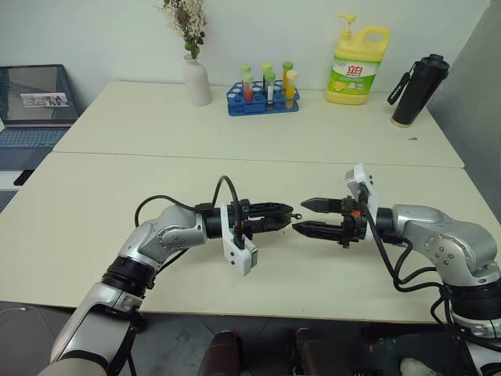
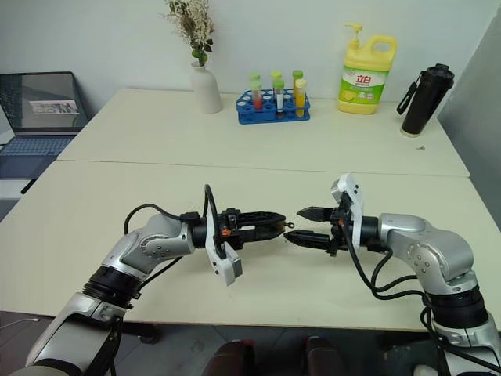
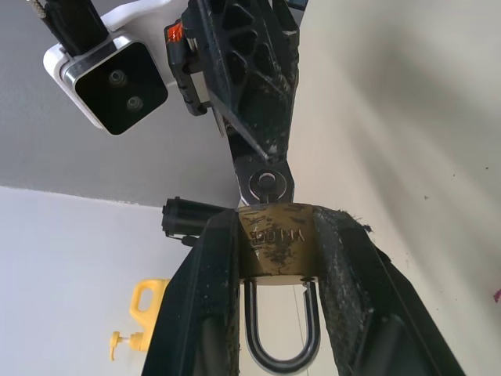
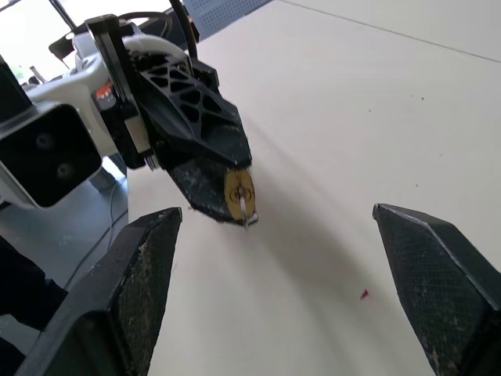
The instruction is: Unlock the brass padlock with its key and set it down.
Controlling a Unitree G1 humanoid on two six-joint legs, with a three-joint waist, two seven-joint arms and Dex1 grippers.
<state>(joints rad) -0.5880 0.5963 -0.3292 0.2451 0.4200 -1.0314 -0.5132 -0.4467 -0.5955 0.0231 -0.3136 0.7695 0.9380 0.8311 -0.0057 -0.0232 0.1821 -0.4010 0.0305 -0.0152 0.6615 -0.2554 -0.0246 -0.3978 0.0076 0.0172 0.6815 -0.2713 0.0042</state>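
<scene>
Two grippers meet at mid-frame: the left gripper [image 1: 286, 213] pinches the padlock [image 3: 278, 249] with the key [image 3: 268, 185] in its end, while the right gripper [image 1: 300, 217] gapes, so it should re-pinch the key head squarely before turning.

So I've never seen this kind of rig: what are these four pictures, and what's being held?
Two pictures come from the head of a two-armed humanoid robot, looking down over a pale table. The other two come from a camera on each wrist. The left gripper pinches the brass padlock between its fingers, shackle hanging free, with the key sticking in its keyhole. The right gripper faces it, fingers spread and holding nothing. At the far edge stand a vase, a rack of tubes, a yellow soap bottle and a black flask; a laptop sits off to the left.
</scene>
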